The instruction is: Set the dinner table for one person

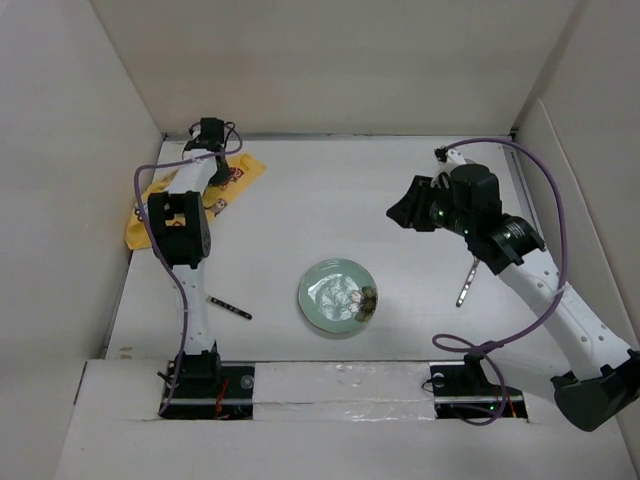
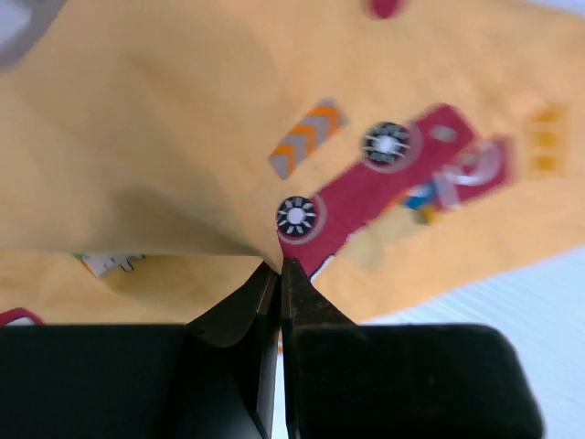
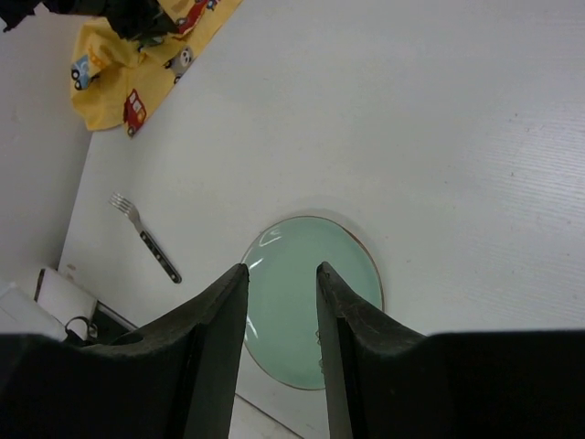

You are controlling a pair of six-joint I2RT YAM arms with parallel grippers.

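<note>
The white dinner table point(image 1: 330, 200) carries a yellow car-print placemat point(image 1: 243, 172), rumpled in its far left corner. My left gripper point(image 1: 208, 140) is down on that cloth. In the left wrist view its jaws are shut at the tips point(image 2: 281, 267) on a raised fold of the placemat point(image 2: 183, 137). A pale green plate point(image 1: 337, 296) sits at the near middle. My right gripper point(image 1: 398, 212) hovers high to the plate's right. In the right wrist view it point(image 3: 281, 270) stands open and empty, with the plate point(image 3: 352, 274) far below.
A fork point(image 1: 229, 308) lies left of the plate, also seen from the right wrist point(image 3: 146, 240). A knife point(image 1: 466, 283) lies on the right, partly under the right arm. White walls enclose the table on the left, back and right.
</note>
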